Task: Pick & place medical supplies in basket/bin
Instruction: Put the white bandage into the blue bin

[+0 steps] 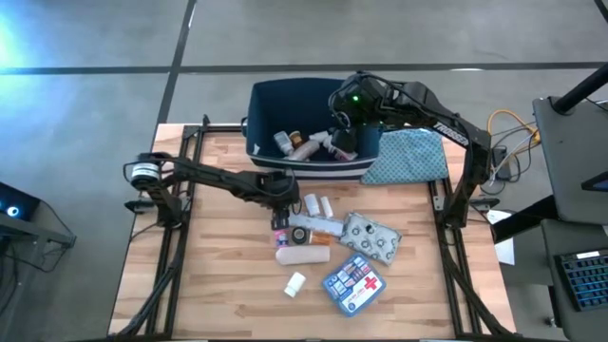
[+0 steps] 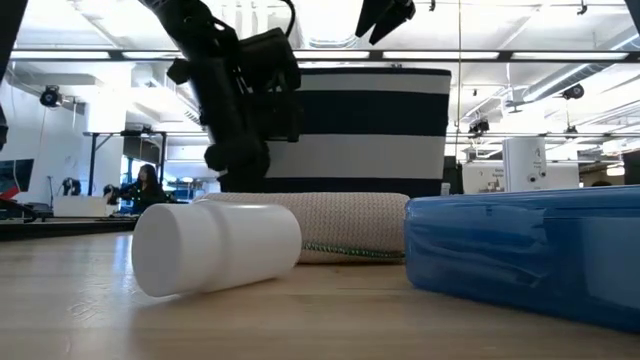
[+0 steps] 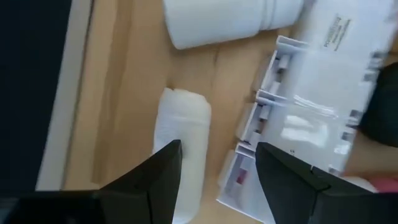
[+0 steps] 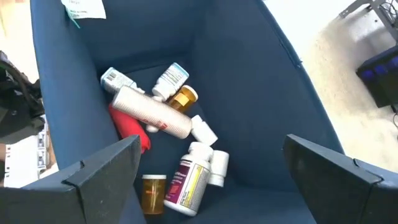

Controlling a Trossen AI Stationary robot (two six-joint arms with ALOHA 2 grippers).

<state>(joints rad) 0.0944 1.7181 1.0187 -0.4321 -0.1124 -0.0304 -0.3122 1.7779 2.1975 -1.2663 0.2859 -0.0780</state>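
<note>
high view: bin (image 1: 261,104) at upper centre; right gripper (image 1: 344,136) open and empty above it, apparently after a drop. left gripper (image 1: 281,220) centre, half open, over supplies (image 1: 366,236). left wrist view: fingers (image 3: 163,174) straddle nothing; bandage roll (image 3: 182,121) beside them. low view: bottle (image 2: 215,246) hides much.

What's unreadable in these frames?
- Low view: the navy-blue striped fabric bin shows only its outer wall, so its contents are hidden.
- Left wrist view: print on the white flat package is blurred.
- High view: left gripper covers whatever lies under it.
- Right wrist view: bottle labels too small.
</note>
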